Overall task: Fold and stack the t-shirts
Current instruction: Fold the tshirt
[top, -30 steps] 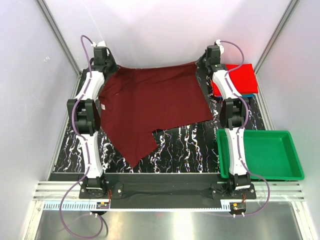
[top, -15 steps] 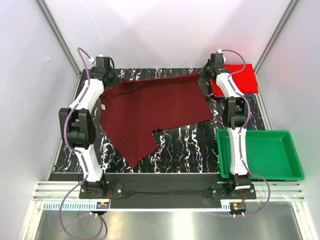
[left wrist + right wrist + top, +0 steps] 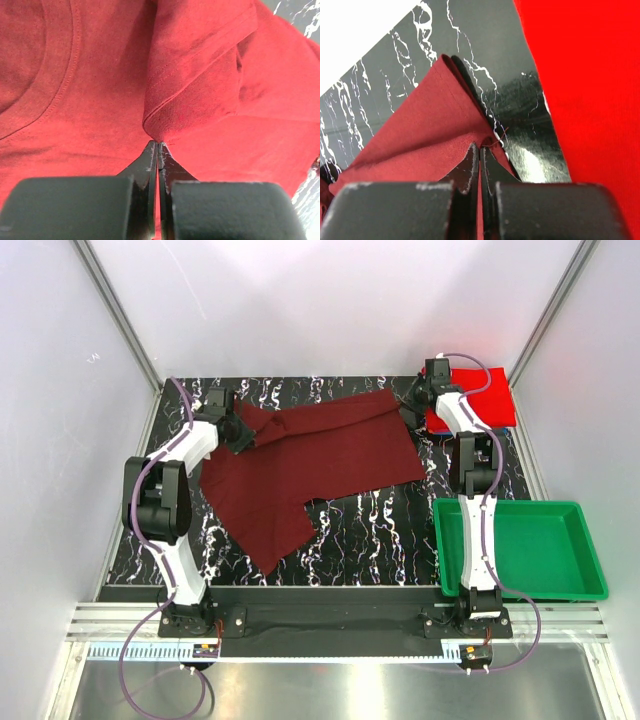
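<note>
Lying spread over the middle of the black white-veined table [image 3: 372,532], the dark maroon short-sleeved cloth t-shirt [image 3: 312,462] is gripped at both ends of its far edge. At the upper left of the overhead view the left tool [image 3: 238,430] is clamped on a bunched fold of this shirt. Its own camera shows the left tool [image 3: 157,145] pressed together, with a stitched hem pinched right at the tips. At the upper right the right tool [image 3: 414,400] is clamped on the shirt's other far corner. Its own camera shows the right tool [image 3: 480,148] biting a folded point of maroon cloth just above the glossy table. Just beside it, in the upper right corner, lies the bright red cloth t-shirt [image 3: 486,395], folded flat, with a thin blue edge of cloth [image 3: 497,428] showing along its near side. At the lower right sits the green rectangular plastic tray [image 3: 520,504], well apart from the maroon shirt.
</note>
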